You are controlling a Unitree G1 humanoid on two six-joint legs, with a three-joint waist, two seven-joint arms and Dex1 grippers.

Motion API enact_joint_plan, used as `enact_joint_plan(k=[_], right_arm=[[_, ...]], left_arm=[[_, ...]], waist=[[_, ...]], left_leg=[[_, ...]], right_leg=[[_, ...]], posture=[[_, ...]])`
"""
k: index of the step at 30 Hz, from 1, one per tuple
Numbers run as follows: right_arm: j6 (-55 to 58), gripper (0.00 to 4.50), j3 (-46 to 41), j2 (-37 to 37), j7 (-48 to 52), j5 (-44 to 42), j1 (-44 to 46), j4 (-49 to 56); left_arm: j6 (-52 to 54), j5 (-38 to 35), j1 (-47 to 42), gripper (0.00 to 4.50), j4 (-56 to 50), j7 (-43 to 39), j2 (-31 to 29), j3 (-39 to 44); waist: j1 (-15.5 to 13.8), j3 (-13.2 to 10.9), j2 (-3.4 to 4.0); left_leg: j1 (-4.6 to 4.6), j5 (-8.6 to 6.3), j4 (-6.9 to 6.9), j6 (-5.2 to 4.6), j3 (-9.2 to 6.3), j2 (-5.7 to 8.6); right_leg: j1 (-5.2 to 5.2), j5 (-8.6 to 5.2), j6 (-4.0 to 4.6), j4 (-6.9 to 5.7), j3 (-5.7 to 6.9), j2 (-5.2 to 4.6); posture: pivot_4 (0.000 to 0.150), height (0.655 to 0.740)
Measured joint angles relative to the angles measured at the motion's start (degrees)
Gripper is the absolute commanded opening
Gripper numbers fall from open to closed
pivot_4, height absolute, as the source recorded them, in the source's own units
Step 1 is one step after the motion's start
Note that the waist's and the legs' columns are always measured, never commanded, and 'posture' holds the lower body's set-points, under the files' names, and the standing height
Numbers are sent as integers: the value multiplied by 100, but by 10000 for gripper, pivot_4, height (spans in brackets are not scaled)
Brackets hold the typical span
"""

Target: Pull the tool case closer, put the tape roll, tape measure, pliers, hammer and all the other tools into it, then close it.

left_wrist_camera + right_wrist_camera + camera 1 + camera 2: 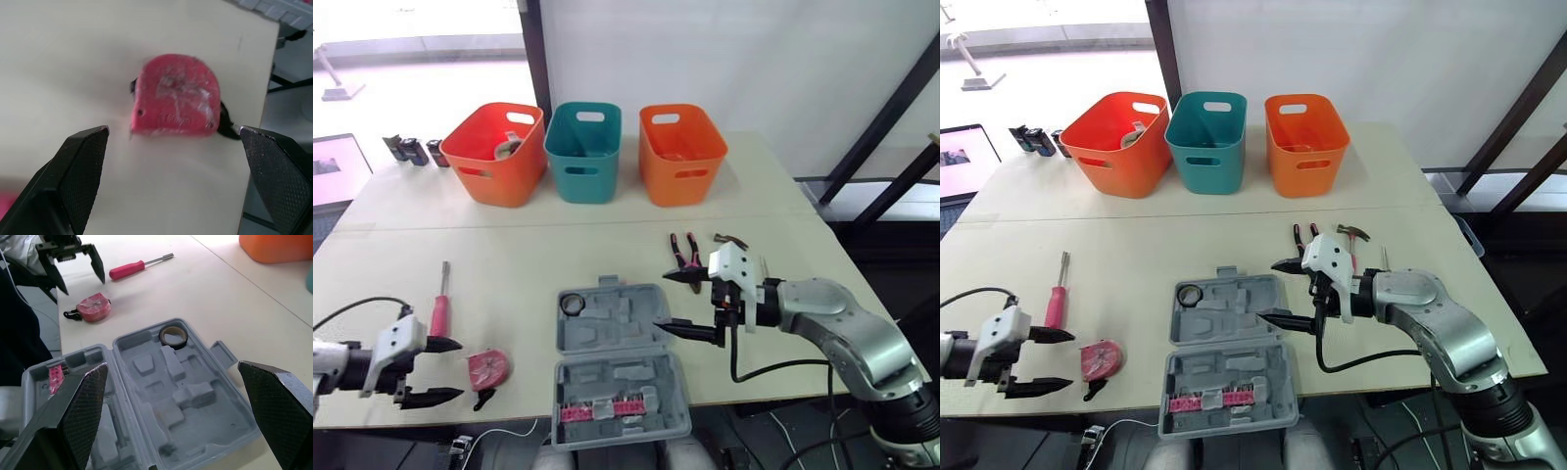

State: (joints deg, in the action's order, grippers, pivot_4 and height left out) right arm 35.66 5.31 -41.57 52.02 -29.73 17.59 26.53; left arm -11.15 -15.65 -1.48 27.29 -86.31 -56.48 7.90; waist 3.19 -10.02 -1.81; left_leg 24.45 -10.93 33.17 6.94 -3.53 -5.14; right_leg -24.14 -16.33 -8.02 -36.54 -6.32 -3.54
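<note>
Now the tape measure (488, 369) lies near the table's (509, 255) front edge, just ahead of the left gripper (458, 369), whose fingers are spread wide, while the right gripper (662, 302), also spread, hovers at the open case's (607, 338) right edge, the tape roll (572, 304) in its far left corner

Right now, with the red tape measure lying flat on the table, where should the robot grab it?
Probably the tape measure body, fingers on its two narrow edges, coming in low from the left gripper, which is open and faces it. It lies on its broad face, so the edges are graspable; skip the loose black strap.
</note>
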Motion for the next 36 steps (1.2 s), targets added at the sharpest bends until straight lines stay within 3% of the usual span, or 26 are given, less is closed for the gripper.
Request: enact_joint_plan(k=[3,12,17,20,21,36], right_arm=[[47,45000,-11,1,-156,15,-184,146],[220,45000,-57,-3,-407,-50,-265,472],[304,45000,-139,-15,-452,-95,-291,503],[336,45000,-140,-15,-458,-97,-292,543],[343,45000,-140,-15,-462,-97,-293,555],[521,45000,-132,-112,-433,-92,-134,525]], left_arm=[[-94,128,-176,44721,120,47,203,-196],[-739,526,-696,44721,883,385,591,-511],[-1037,618,-805,44721,1145,497,704,-543],[-1055,611,-839,31036,1203,547,729,-537],[-1048,607,-842,29077,1202,538,729,-537],[-473,437,-1191,29105,774,421,713,-545]], waist=[[-47,0,0],[-82,-1,1],[-93,2,7],[-94,2,9],[-90,2,10],[-115,-3,4]], left_leg=[[-6,0,8,0,-1,0],[-8,6,103,6,-2,1],[-53,12,101,8,-2,1],[-54,12,99,8,-2,1],[-54,12,98,8,-1,1],[-40,13,98,8,-3,1]], right_leg=[[-19,-22,6,-60,0,2],[18,-21,53,-67,-3,-2],[62,-17,60,-65,-4,-4],[64,-17,60,-61,-4,-4],[65,-17,59,-59,-4,-4],[57,-19,57,-59,-3,-3]], posture=[[1500,7400],[1500,7400],[1500,7400],[1500,7400],[1500,7400],[1500,7400]])
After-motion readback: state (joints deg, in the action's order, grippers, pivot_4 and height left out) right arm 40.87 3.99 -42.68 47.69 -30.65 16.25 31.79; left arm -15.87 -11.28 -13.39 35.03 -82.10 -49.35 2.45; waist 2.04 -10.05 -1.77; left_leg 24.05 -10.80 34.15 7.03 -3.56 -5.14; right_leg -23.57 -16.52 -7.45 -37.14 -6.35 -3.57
